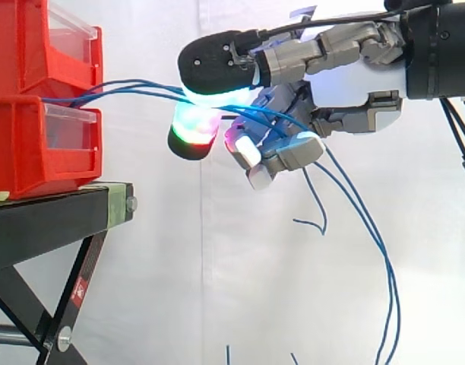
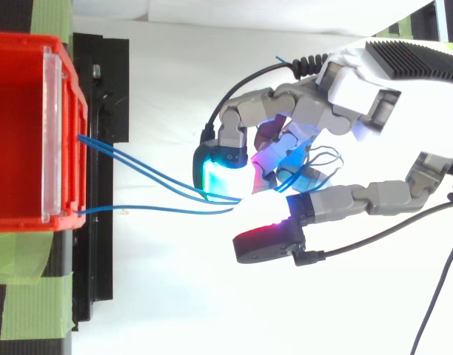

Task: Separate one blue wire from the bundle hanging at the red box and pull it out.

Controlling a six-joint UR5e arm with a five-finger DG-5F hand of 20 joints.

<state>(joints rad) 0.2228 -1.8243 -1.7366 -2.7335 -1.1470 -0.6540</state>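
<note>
Red bins (image 1: 35,144) sit left on the black stand (image 1: 58,217); blue wires (image 1: 130,90) run from them rightward into the hand (image 1: 354,80), whose curled fingers (image 1: 282,152) clasp several at once. Thin, limp and probably slick; best pinched singly near the bins, where strands spread apart.

Smooth, glossy plastic on the stacked red bins (image 1: 35,163) at left, fronted by clear glossy plastic panels (image 1: 69,125). Smooth, faintly shiny insulation on the thin blue wires (image 2: 152,210). Matt black metal for the stand (image 1: 42,220), with matt green tape (image 2: 27,325) stuck over it, slightly wrinkled. Satin grey and white hard casing on the robot hand (image 1: 346,84); matt black caps over its translucent glowing fingertips (image 1: 213,65). Matt white cloth curtain (image 1: 179,289) beyond.
</note>
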